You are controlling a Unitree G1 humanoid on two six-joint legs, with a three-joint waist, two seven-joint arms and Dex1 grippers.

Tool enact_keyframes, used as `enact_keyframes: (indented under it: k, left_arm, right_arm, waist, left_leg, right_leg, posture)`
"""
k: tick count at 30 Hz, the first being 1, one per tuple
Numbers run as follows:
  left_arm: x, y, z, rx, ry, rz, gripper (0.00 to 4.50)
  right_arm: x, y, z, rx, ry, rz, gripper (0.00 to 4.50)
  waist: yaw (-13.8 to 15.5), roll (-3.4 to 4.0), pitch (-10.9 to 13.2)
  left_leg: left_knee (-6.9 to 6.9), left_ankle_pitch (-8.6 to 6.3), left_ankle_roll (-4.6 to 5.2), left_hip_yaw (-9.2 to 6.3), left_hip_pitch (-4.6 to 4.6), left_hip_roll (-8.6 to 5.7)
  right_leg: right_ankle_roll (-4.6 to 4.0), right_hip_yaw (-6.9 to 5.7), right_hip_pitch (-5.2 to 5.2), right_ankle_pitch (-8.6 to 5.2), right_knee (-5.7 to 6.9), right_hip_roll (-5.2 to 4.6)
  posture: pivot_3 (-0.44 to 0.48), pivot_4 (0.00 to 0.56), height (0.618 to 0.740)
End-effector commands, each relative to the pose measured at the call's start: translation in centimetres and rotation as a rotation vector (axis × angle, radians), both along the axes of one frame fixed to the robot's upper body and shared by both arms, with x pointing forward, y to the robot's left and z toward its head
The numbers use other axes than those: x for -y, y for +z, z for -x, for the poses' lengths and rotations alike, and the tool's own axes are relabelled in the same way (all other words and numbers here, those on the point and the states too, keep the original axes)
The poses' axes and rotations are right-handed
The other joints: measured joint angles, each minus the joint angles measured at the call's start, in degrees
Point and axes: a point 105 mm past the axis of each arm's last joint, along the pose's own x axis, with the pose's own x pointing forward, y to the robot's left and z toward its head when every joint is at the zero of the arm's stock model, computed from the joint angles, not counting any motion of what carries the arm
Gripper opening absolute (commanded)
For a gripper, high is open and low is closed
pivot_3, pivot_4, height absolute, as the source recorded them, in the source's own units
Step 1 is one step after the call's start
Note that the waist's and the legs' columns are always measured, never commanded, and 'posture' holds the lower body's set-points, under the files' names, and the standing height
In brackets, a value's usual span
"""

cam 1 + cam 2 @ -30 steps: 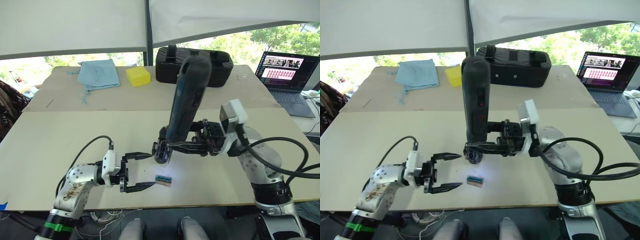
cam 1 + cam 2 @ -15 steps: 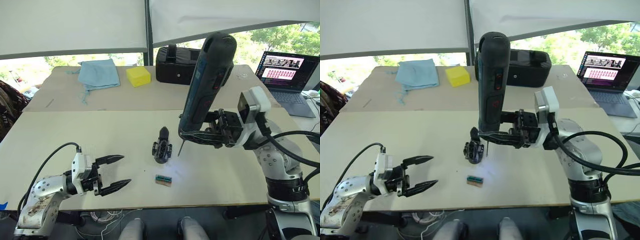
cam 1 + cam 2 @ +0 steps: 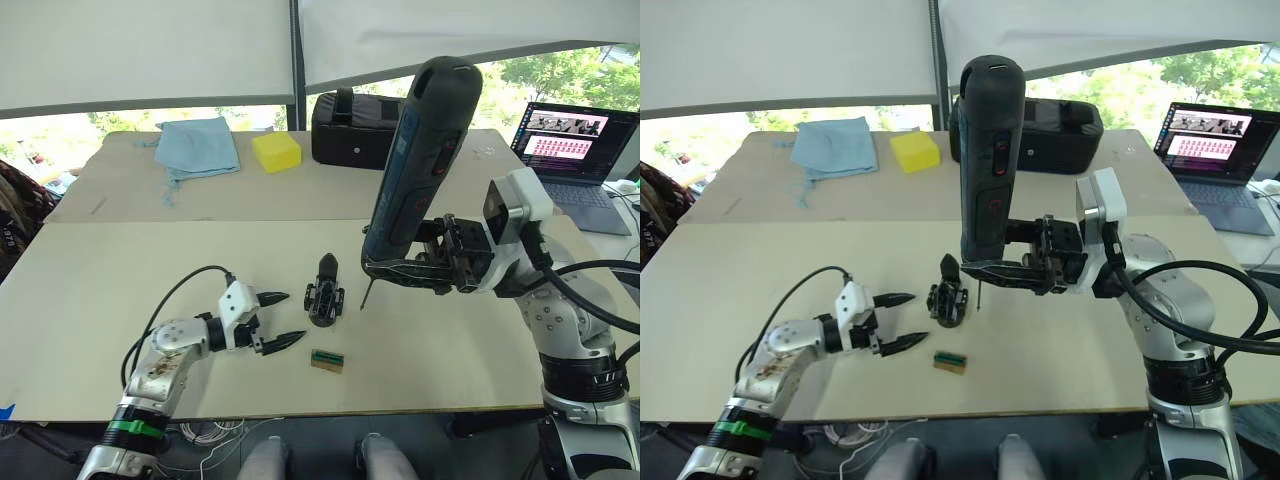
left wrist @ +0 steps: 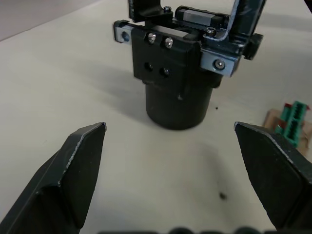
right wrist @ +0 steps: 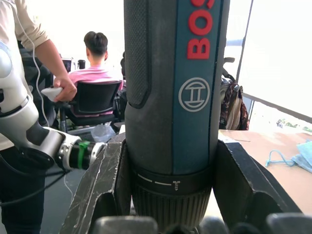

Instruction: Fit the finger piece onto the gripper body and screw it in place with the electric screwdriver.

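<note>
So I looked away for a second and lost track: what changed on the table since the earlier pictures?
The right gripper, shut on the electric screwdriver, lifted its bit off the gripper body and drew back to the robot's right. The left gripper, open, pulled away, then returned beside the body. Gripper body and green block stayed put.

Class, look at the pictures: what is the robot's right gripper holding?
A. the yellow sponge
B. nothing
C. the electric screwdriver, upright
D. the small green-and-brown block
C: the right gripper is clamped around the lower end of the electric screwdriver, which stands upright with its bit pointing down beside the gripper body.
</note>
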Motion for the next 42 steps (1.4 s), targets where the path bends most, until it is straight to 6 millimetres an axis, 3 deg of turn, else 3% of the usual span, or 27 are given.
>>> enact_keyframes:
  k: [1, 8, 17, 20, 21, 23, 32, 37, 42]
  left_arm:
    - [1.1, 0.0, -0.5, 0.013, -0.024, -0.012, 4.45]
    - [3.7, -0.1, -1.7, 0.0, -0.047, 0.005, 4.45]
    - [5.0, -0.2, -1.2, -0.024, -0.096, 0.009, 4.45]
    - [4.8, -0.4, -1.4, -0.027, -0.099, -0.01, 3.65]
    - [4.7, -0.5, -1.5, -0.027, -0.104, -0.021, 3.06]
    - [4.3, -0.5, -1.5, -0.026, -0.112, -0.031, 2.3]
    - [3.5, 0.0, -1.9, -0.024, -0.24, -0.058, 2.3]
    - [3.1, -0.7, -2.2, -0.008, -0.302, -0.109, 2.3]
    - [2.8, -0.8, -2.9, -0.023, -0.265, -0.094, 2.3]
  right_arm:
    - [0.4, 1.7, 1.0, 0.073, 0.01, -0.026, 1.9]
    - [0.4, 1.5, 0.9, 0.072, -0.005, -0.017, 1.9]
    - [0.6, 1.3, 1.0, 0.066, -0.02, -0.011, 1.9]
    - [0.7, 1.1, 1.0, 0.062, -0.025, -0.006, 1.9]
    - [0.7, 1.1, 1.0, 0.061, -0.026, -0.004, 1.9]
    - [0.8, 1.1, 1.0, 0.06, -0.029, -0.001, 1.9]
    - [1.0, 0.8, 1.1, 0.051, -0.034, 0.012, 1.9]
    - [1.1, 0.6, 1.2, 0.041, -0.032, 0.021, 1.9]
    - [1.2, 0.4, 1.3, 0.034, -0.03, 0.024, 1.9]
  waist:
    - [0.0, -0.01, 0.0]
    - [0.4, -0.02, 0.0]
    - [0.2, -0.02, 0.0]
    - [0.2, -0.02, 0.0]
    - [0.2, -0.03, 0.0]
    - [0.2, -0.03, 0.0]
    - [0.1, -0.03, 0.0]
    - [0.1, -0.03, 0.0]
    - [0.1, -0.03, 0.0]
  left_leg:
    - [0.0, 0.0, 0.0, -0.03, 0.0, 0.0]
    - [0.05, 0.0, 0.0, -0.01, -0.03, -0.07]
    - [0.05, 0.0, 0.0, -0.06, -0.05, -0.06]
    - [0.05, 0.0, 0.0, -0.06, -0.06, -0.07]
    - [0.05, 0.0, 0.0, -0.06, -0.06, -0.07]
    - [0.05, 0.0, 0.0, -0.05, -0.07, -0.08]
    - [0.05, 0.0, 0.0, 0.01, -0.07, -0.09]
    - [0.05, 0.0, 0.0, 0.07, -0.09, -0.1]
    - [0.05, 0.0, 0.0, 0.07, -0.07, -0.1]
  right_leg:
    - [0.0, 0.0, -0.01, 0.0, 0.01, 0.0]
    - [0.07, -0.01, 0.05, 0.03, -0.02, -0.05]
    - [0.08, 0.0, 0.02, 0.04, -0.01, -0.03]
    - [0.08, 0.0, 0.01, 0.04, -0.01, -0.04]
    - [0.08, 0.0, 0.01, 0.04, -0.02, -0.04]
    - [0.08, -0.01, 0.02, 0.04, -0.02, -0.04]
    - [0.07, -0.02, 0.0, 0.04, -0.03, 0.0]
    - [0.08, -0.02, 0.0, 0.04, -0.03, 0.01]
    - [0.08, -0.02, 0.01, 0.04, -0.02, 0.01]
  posture:
    - [0.0, 0.15, 0.74]
    - [0.0, 0.15, 0.74]
    - [0.0, 0.15, 0.74]
    - [0.0, 0.15, 0.74]
    - [0.0, 0.15, 0.74]
    - [0.0, 0.15, 0.74]
    - [0.0, 0.15, 0.74]
    - [0.0, 0.15, 0.74]
    - [0.0, 0.15, 0.74]
